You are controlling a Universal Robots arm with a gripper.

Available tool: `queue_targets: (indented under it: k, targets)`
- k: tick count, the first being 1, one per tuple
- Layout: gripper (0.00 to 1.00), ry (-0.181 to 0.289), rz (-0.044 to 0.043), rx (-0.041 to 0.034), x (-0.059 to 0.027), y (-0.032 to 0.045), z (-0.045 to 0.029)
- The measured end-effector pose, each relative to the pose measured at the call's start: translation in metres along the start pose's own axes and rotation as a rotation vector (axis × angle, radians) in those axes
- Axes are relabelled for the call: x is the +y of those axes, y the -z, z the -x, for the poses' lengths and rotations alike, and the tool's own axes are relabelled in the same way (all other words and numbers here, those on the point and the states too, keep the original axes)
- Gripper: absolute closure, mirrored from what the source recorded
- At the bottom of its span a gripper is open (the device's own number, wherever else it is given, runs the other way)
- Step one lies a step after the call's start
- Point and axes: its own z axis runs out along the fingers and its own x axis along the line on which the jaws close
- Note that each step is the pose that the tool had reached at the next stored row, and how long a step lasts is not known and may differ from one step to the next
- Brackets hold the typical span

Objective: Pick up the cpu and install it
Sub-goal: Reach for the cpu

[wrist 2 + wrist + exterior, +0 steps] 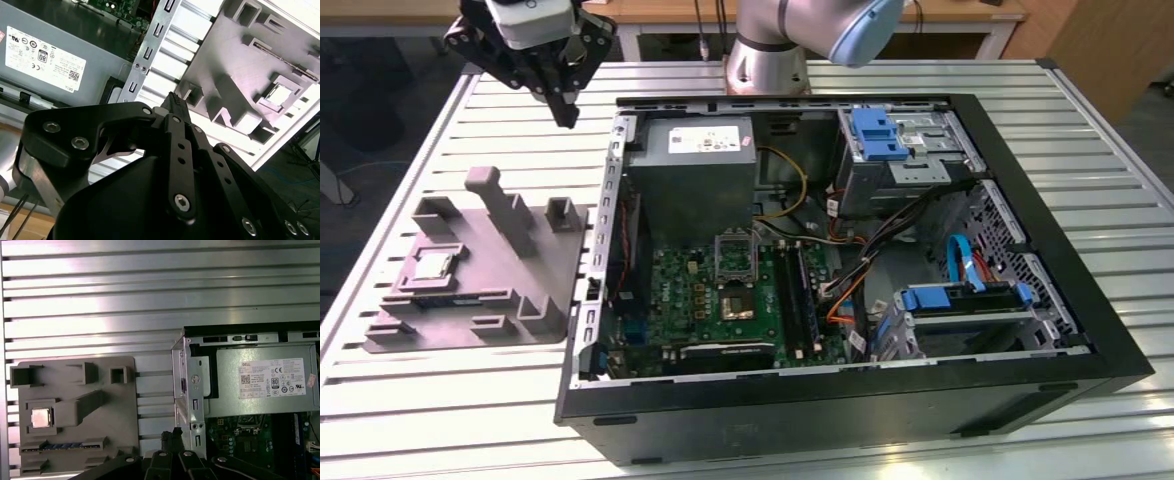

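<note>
Claw hovering, pressed together, empty; cpu sitting in fixture at its seven o'clock, exterior view. Best spreading first, squaring to cpu edges.

Exterior view, upper left of the frame: the top edge cuts off the body of the gripper and most of the arm. The cpu is too small for me to judge its orientation. In the second wrist view, the gripper's black linkage hides part of the fixture.
</note>
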Motion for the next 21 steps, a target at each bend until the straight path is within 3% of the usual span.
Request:
queue_targets:
  k: [21]
  targets:
    - [0.89,0.0,0.0,0.0,-0.0011,-0.0001,-0.014]
